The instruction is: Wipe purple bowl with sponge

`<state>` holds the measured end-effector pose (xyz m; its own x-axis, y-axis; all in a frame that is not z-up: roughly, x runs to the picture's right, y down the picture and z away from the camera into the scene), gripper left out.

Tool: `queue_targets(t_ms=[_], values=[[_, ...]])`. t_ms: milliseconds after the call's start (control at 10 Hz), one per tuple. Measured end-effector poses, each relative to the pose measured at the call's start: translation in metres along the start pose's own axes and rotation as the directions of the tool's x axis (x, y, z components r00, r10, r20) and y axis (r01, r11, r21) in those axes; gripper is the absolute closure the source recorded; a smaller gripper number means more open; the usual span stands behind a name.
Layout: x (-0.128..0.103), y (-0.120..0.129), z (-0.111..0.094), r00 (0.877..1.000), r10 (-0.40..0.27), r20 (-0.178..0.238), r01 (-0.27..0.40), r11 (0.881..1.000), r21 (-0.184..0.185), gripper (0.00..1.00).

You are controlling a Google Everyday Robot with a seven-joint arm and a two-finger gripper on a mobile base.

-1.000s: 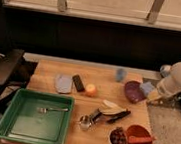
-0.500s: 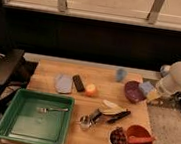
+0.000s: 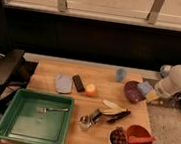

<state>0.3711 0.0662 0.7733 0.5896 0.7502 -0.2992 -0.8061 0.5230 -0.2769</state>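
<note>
The dark purple bowl (image 3: 132, 92) sits near the table's right edge. The light-blue sponge (image 3: 144, 87) hangs in my gripper above the bowl's right side. My white arm comes in from the right, and my gripper (image 3: 150, 94) is at the sponge, shut on it, just right of the bowl.
A blue cup (image 3: 120, 74) stands behind the bowl. An orange-red bowl (image 3: 138, 139) and a small dish of dark fruit (image 3: 118, 138) sit at front right. Utensils (image 3: 111, 111), a metal cup (image 3: 84, 122), an orange (image 3: 90, 89), a grey-blue cloth (image 3: 63, 83) and a green tray (image 3: 20, 127) lie leftward.
</note>
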Motion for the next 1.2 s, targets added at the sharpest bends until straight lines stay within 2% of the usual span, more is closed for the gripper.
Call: queue_targets(t_ms=[300, 700, 1200], values=[[-0.006, -0.001, 0.02, 1.0, -0.018, -0.017, 0.017, 1.0, -0.019, 1.0], [-0.015, -0.002, 0.053, 0.998, -0.041, -0.053, 0.037, 0.997, -0.073, 1.0], [-0.027, 0.007, 0.071, 0.995, -0.079, -0.068, 0.071, 0.991, -0.117, 1.0]])
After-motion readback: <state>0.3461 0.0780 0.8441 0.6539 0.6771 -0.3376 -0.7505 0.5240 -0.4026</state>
